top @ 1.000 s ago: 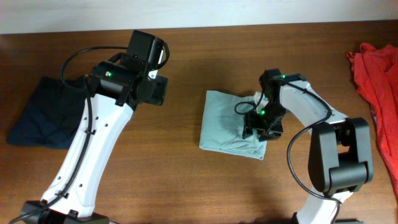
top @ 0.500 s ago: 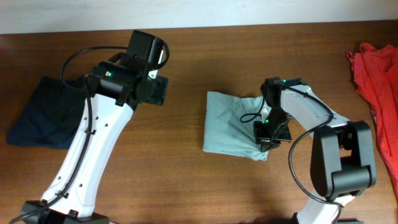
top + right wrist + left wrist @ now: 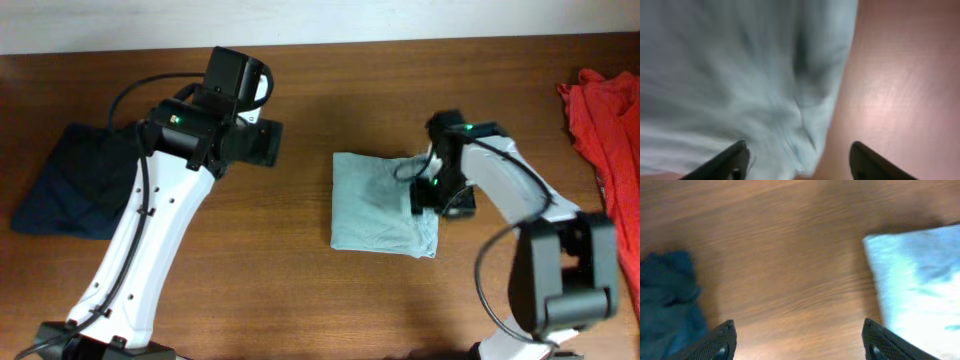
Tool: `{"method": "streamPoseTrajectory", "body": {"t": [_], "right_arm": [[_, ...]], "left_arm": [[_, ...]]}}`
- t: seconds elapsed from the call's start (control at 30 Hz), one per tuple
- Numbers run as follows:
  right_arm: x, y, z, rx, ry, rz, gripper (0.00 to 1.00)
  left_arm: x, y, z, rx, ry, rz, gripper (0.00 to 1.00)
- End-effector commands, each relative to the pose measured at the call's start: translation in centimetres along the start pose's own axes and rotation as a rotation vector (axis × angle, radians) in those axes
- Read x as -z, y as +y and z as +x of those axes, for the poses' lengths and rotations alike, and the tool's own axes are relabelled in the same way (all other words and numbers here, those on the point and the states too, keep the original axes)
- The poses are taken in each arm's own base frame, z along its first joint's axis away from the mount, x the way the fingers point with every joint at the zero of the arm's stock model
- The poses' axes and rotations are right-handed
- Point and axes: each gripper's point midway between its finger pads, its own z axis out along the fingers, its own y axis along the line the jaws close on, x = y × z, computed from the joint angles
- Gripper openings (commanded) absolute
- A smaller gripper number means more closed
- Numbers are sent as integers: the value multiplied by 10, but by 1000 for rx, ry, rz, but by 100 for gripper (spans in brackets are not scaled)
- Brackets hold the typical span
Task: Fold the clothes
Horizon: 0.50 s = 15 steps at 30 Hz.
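Note:
The pale grey-blue T-shirt [image 3: 378,203] lies folded into a small rectangle in the middle of the table; it also shows in the right wrist view [image 3: 740,75] and the left wrist view [image 3: 920,280]. My right gripper [image 3: 797,162] is open and empty, above the shirt's right edge [image 3: 440,195]. My left gripper [image 3: 800,342] is open and empty, above bare table [image 3: 255,142] between the folded shirt and the dark navy garment [image 3: 75,180], which lies at the left and also shows in the left wrist view [image 3: 667,300]. The red-orange garment [image 3: 608,120] lies at the far right.
The brown wooden table [image 3: 300,290] runs to a pale wall at the back edge. The arm links stand over the left and right front of the table.
My right gripper has moved right and back, from over the folded shirt to its right edge. The shirt's right side has shifted slightly. My left gripper has turned a little to the right.

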Motion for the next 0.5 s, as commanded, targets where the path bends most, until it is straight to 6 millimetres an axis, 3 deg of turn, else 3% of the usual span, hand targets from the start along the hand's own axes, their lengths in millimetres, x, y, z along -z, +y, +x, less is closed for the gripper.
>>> {"method": "streamPoseTrajectory", "body": {"t": [0.0, 0.17, 0.3, 0.37, 0.47], "right_arm": [[30, 17, -37, -19, -177, -134, 70], [26, 23, -61, -72, -243, -171, 65], [12, 23, -64, -114, -218, -170, 60], [2, 21, -62, -127, -188, -163, 53], [-10, 20, -56, -166, -133, -160, 27]], "left_arm": [[-25, -37, 6, -15, 31, 188, 81], [-78, -68, 14, -34, 80, 298, 82], [-126, -87, 27, -52, 149, 335, 84], [-150, -105, 36, -84, 184, 392, 84], [-177, -125, 46, -88, 221, 463, 83]]}}
